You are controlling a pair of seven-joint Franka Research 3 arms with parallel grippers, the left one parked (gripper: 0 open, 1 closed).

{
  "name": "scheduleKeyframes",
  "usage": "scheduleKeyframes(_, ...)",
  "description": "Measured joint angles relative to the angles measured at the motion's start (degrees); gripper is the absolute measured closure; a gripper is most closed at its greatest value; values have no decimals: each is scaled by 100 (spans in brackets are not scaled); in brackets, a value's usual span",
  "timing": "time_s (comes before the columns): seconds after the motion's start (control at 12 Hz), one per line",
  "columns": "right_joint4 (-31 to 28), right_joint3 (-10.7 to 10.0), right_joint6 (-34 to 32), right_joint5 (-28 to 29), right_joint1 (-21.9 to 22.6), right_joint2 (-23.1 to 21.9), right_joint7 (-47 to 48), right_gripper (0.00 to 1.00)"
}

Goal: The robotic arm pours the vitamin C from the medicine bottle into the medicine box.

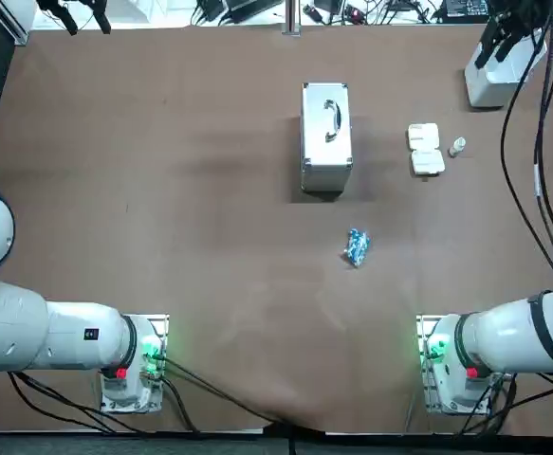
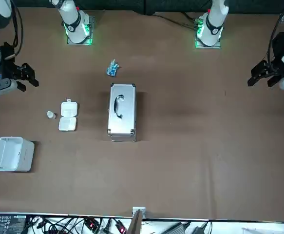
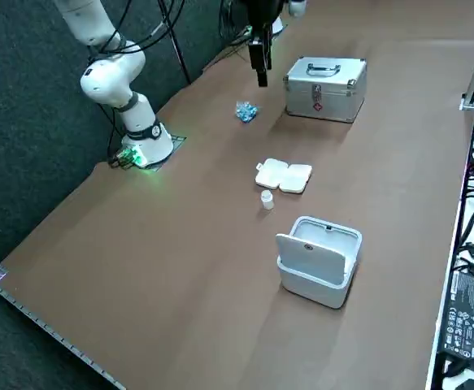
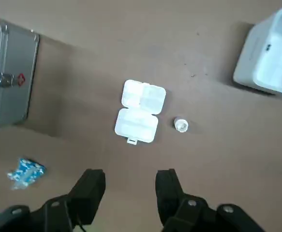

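End effector (image 4: 129, 182) spread empty, raised near compartmented white plastic medicine box (image 4: 140, 112), small round bottle (image 4: 181, 125) beside

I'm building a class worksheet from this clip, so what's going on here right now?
The right gripper hangs open and empty above the table. Below it, the small white medicine bottle stands close beside the open medicine box without touching it, and it has not been picked up yet. A silver case and a blue packet sit farther off.
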Motion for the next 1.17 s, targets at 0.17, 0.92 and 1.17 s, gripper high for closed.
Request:
scheduleKeyframes(0.17, 272, 13, -249, -14, -5, 21, 357, 33)
scheduleKeyframes(0.92, 1014, 106, -636, -15, -320, 384, 973, 33)
scheduleKeyframes(1.17, 1128, 134, -813, -15, -337, 359, 1122, 33)
